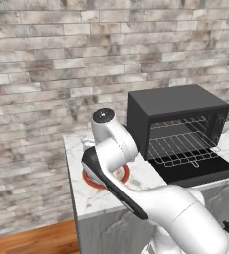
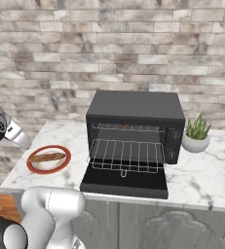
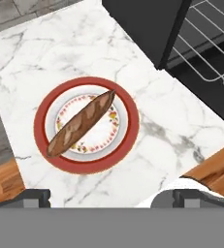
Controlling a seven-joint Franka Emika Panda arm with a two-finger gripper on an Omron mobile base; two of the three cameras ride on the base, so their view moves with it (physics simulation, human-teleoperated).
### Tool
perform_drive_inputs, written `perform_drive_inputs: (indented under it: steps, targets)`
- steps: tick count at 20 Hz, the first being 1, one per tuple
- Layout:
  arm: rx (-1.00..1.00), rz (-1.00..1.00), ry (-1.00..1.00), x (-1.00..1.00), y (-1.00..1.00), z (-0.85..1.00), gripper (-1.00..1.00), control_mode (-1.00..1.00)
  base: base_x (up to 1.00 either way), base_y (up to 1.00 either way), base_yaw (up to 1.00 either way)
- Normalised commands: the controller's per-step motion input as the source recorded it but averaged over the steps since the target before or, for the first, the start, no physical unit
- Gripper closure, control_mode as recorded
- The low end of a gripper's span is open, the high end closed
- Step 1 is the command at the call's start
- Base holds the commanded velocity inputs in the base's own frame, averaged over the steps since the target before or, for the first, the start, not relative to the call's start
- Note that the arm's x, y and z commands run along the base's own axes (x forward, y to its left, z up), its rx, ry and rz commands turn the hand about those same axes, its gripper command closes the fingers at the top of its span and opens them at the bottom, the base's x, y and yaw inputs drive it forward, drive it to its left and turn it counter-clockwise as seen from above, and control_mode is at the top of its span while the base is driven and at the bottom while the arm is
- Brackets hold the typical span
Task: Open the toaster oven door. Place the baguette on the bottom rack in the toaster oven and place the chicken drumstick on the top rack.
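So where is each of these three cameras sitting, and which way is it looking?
Left base view: behind the arm to its left, facing the brick wall over the counter and the toaster oven; the white arm crosses the foreground.
Right base view: behind the arm to its right, facing the oven front, with the toaster oven door open; arm parts at the left edge.
Hand view: on the hand, looking down at the baguette on its plate; open pincer tips at the bottom.
Shared: oven, racks, plate.

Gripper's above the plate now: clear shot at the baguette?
Probably yes. The open gripper looks down on the baguette, lying alone and uncovered across its red-rimmed plate, apart from the toaster oven.
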Motion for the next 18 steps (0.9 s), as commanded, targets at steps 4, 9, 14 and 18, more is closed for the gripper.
perform_drive_inputs:
  steps: [4, 9, 14, 18]
  targets:
    - [0.0, -0.15, 0.04, 0.2, -0.34, -0.1, -1.0, -1.0, 0.0, 0.0, 0.0]
    - [0.09, 0.0, 0.28, 0.33, -0.2, -0.13, -1.0, -1.0, 0.0, 0.0, 0.0]
    - [0.12, 0.0, 0.21, 0.26, -0.09, -0.14, -1.0, -1.0, 0.0, 0.0, 0.0]
    - [0.03, 0.0, 0.01, 0.15, 0.03, -0.29, -1.0, -1.0, 0.0, 0.0, 0.0]
